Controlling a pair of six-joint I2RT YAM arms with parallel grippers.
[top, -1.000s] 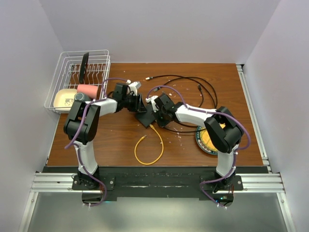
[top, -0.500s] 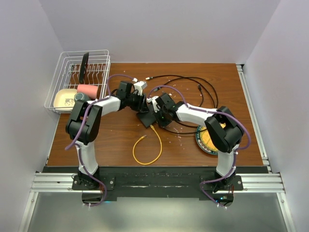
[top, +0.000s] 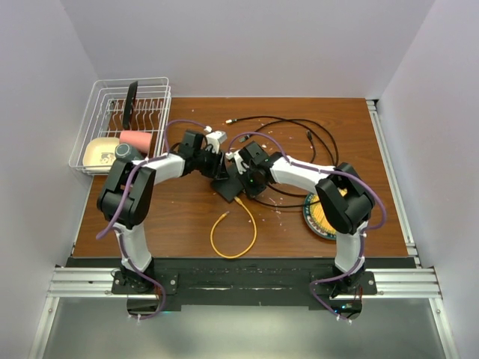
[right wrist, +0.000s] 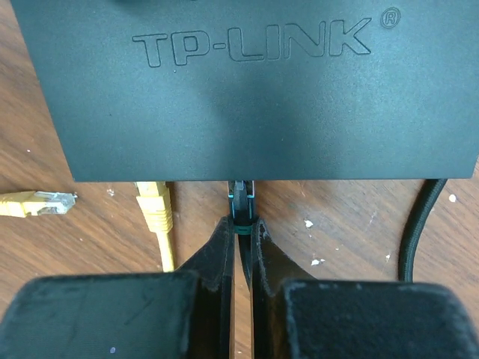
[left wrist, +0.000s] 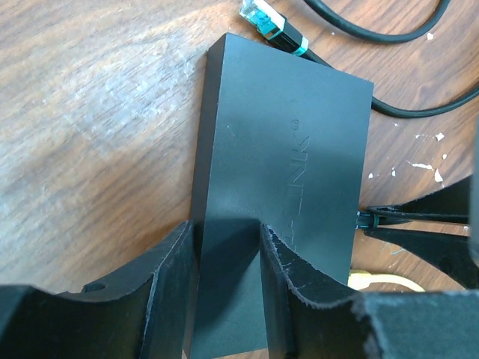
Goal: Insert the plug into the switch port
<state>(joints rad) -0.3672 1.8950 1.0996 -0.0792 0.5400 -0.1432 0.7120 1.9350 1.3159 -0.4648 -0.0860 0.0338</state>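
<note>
**Task items.** The switch [top: 227,185] is a flat, matte-black rectangular box with embossed lettering on its top face. It lies at the centre of the wood-grain table [top: 172,217], between the two arms.

**Right gripper** [right wrist: 241,228]. The fingers are pinched together on the plug [right wrist: 240,200], a slim black connector with a teal collar. The plug tip meets the port edge of the switch. Insertion depth cannot be determined.

**Left gripper** [left wrist: 228,235]. The padded black fingers stand partly apart over one short end of the switch. One is at its long edge and one is over its top face. Whether they clamp it cannot be determined.

**Count.**
- One looped yellow cable [top: 233,233]
- Several thin black cables [top: 269,117]
- One white wire rack [top: 131,81]
- One round plate [top: 313,224]

**View differences.**
- The right wrist view resolves one yellow connector [right wrist: 153,202] at the port edge and a loose yellow connector [right wrist: 37,200] beside it.
- Only the left wrist view shows a teal-tipped connector [left wrist: 266,21] at the switch's far corner.
</note>
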